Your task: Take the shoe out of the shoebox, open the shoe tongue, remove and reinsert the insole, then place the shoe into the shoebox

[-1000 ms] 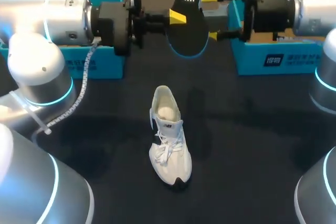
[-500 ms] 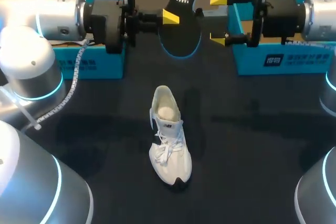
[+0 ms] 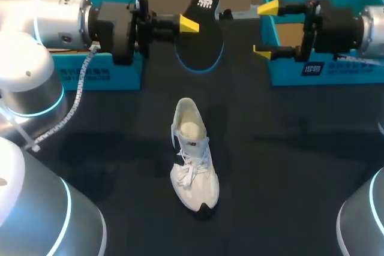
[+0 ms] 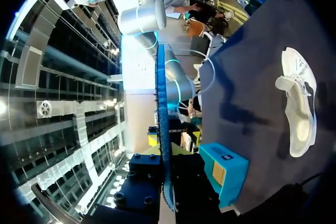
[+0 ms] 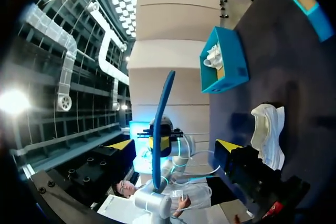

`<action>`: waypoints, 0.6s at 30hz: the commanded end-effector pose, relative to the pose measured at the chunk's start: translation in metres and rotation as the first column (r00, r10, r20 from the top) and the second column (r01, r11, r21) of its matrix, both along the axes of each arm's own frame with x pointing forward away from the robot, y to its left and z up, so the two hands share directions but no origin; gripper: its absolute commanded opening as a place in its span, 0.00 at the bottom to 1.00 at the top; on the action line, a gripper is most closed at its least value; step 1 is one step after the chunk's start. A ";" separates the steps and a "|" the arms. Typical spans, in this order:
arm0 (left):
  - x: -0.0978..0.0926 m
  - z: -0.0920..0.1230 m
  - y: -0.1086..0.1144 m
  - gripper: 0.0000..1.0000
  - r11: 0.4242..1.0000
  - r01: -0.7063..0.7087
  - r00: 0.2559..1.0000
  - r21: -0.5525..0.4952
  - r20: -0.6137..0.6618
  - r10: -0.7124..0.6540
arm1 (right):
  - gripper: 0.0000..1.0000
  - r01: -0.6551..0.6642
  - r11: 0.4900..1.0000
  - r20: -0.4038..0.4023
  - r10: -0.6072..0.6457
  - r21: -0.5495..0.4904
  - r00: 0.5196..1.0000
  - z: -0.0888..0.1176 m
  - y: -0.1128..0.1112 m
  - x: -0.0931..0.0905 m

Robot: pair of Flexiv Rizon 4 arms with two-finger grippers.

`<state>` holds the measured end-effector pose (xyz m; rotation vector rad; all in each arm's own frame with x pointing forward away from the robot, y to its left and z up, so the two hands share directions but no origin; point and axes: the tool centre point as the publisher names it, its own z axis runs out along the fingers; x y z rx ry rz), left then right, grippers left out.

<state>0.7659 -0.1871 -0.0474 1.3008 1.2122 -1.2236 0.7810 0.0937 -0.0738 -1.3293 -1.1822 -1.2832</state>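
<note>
The white shoe point(image 3: 192, 154) lies on the dark table, toe toward me; it also shows as the shoe point(image 4: 299, 108) and the shoe point(image 5: 268, 129) in the wrist views. Above the table's far side my left gripper point(image 3: 191, 25) is shut on the black insole point(image 3: 201, 43), which has a blue rim. From the left wrist, the insole point(image 4: 163, 108) stands edge-on out of the left gripper point(image 4: 165, 153). My right gripper point(image 3: 265, 30) is open, empty, and apart from the insole to its left. Ahead of the right gripper point(image 5: 176, 145) stands the insole point(image 5: 163, 114), edge-on.
A blue shoebox point(image 3: 108, 73) stands at the back left and another blue shoebox point(image 3: 324, 67) at the back right, under the right gripper. In the right wrist view the left shoebox point(image 5: 223, 61) holds a white shoe.
My right gripper has drawn back to the right, away from the insole that stood between its fingers. The left gripper has carried the insole a little to the left.
</note>
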 end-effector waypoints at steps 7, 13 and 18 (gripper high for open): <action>0.002 -0.001 -0.001 0.00 1.000 0.003 1.000 0.000 0.002 -0.003 | 1.00 0.013 0.999 0.008 -0.012 -0.039 1.000 0.008 -0.028 -0.003; 0.002 -0.001 -0.001 0.00 1.000 0.003 1.000 0.000 0.002 -0.003 | 1.00 0.013 0.999 0.008 -0.012 -0.039 1.000 0.008 -0.028 -0.003; -0.001 -0.003 -0.002 0.00 0.997 0.028 0.989 0.067 -0.144 -0.018 | 1.00 0.013 0.999 0.008 -0.012 -0.039 1.000 0.008 -0.028 -0.003</action>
